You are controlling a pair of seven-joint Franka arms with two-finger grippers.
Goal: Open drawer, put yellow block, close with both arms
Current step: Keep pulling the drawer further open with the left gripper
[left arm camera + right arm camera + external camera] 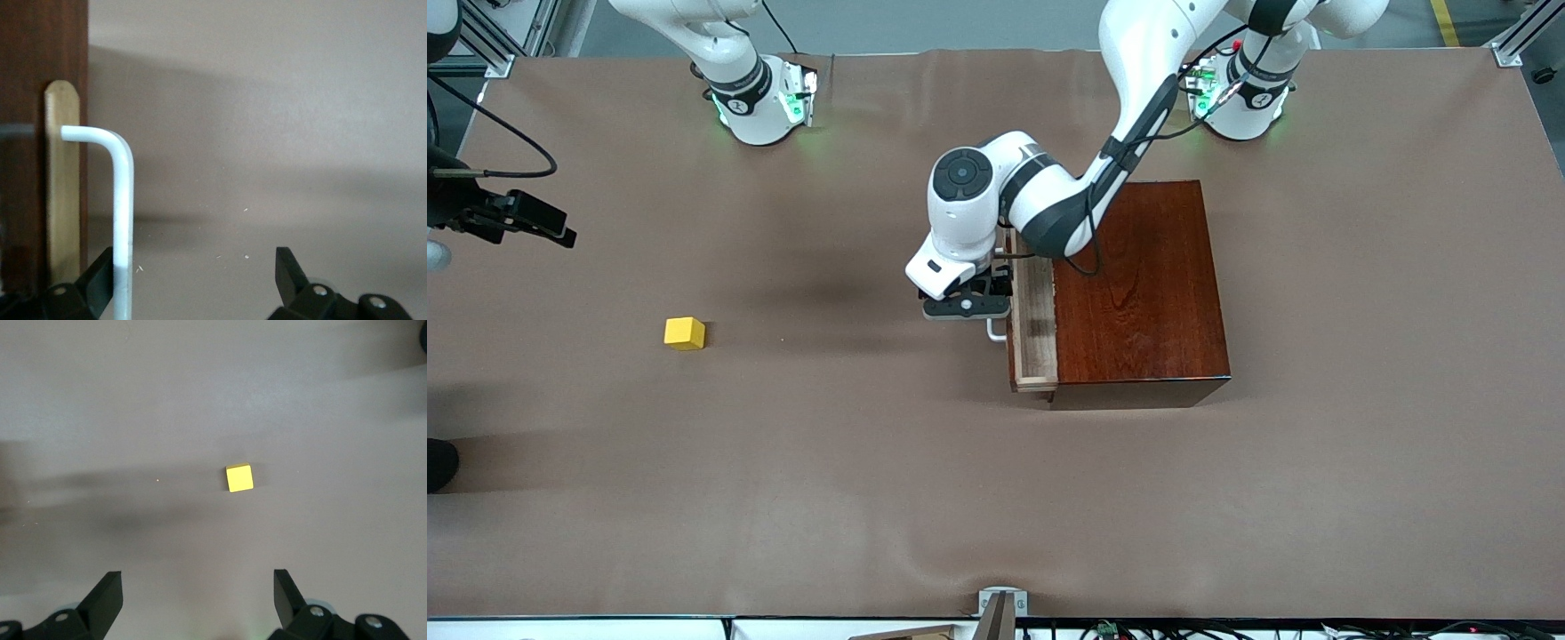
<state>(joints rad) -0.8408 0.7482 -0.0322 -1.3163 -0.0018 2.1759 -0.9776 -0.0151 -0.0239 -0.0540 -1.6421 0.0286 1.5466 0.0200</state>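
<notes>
The dark reddish-brown box (1138, 284) stands mid-table, its pale-wood drawer (1033, 320) pulled out a little way toward the right arm's end. The white handle (996, 331) sticks out from the drawer front. My left gripper (967, 307) is at that handle, open; in the left wrist view the handle bar (123, 200) runs between the fingers of my left gripper (193, 267), close against one finger (100, 280). The yellow block (685, 333) lies on the mat toward the right arm's end. My right gripper (198, 577) hangs open high over the table near the block (239, 478), holding nothing.
A brown mat (996, 498) covers the whole table. Both arm bases (760, 98) stand along the edge farthest from the front camera. The right arm's hand with its cable (516, 218) shows at the picture's edge. A small bracket (1000, 604) sits at the nearest table edge.
</notes>
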